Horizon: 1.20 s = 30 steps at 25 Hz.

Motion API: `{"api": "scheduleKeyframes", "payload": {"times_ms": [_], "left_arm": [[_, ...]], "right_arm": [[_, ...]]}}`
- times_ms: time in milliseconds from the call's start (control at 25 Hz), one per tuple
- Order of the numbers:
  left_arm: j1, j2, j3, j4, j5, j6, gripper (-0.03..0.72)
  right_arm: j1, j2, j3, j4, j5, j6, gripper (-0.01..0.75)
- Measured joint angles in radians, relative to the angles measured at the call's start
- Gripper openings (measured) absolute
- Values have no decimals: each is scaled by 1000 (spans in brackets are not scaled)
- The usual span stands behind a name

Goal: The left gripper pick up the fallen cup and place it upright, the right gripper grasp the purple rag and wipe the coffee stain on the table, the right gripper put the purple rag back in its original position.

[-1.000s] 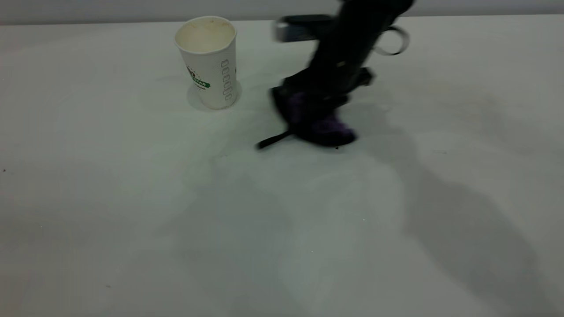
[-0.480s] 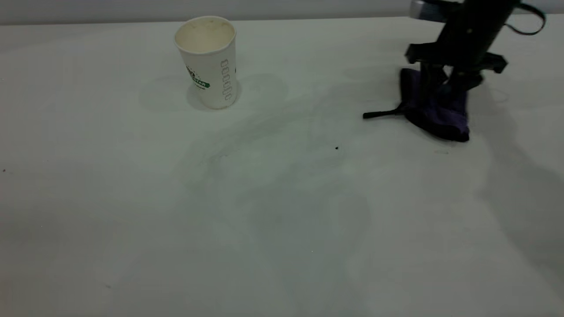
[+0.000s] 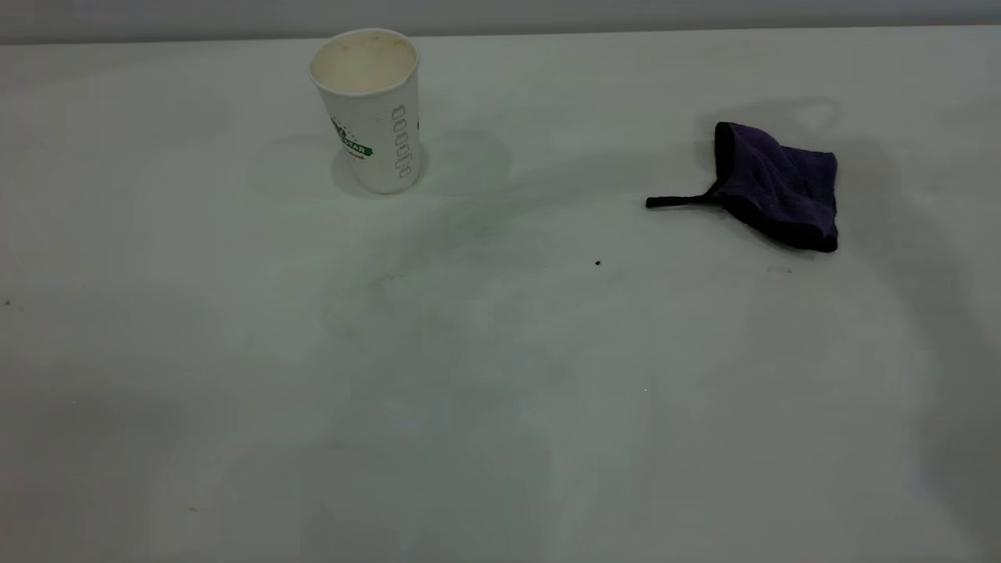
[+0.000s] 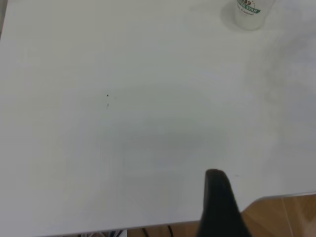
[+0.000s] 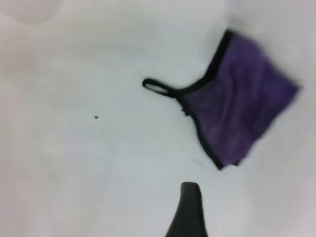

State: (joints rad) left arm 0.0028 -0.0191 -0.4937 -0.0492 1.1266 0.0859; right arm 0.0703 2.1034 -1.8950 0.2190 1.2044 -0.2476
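Note:
The cup stands upright at the back left of the table; its base also shows in the left wrist view. The purple rag lies free on the table at the right, its strap pointing left; it also shows in the right wrist view. No arm is in the exterior view. My right gripper hovers above the table beside the rag, open and empty. Only a black part of my left gripper shows, over the table's edge, far from the cup. No round coffee stain shows, only faint smears.
A tiny black speck lies mid-table, also in the right wrist view. Faint grey smears run between cup and rag. The left wrist view shows the table's edge with wooden floor beyond it.
The right gripper carried the rag from mid-table to the right, let go of it and rose out of the exterior view. The rag now lies folded. The cup has not moved.

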Motion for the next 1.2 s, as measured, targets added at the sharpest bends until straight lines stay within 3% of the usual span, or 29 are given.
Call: {"api": "scheduleKeyframes", "payload": {"times_ms": [160,400,960,1200], "left_arm": [[0,0,0,0,0,0,542],[0,0,0,0,0,0,542],[0,0,0,0,0,0,542],[0,0,0,0,0,0,542]], "right_arm": [[13,-177,60,-66,11,46,725],[82,-436,349,-165,23,87,724],[82,-888,925,-181,22,140,710],[82,-1232,1124,-194,24,141,696]]}}
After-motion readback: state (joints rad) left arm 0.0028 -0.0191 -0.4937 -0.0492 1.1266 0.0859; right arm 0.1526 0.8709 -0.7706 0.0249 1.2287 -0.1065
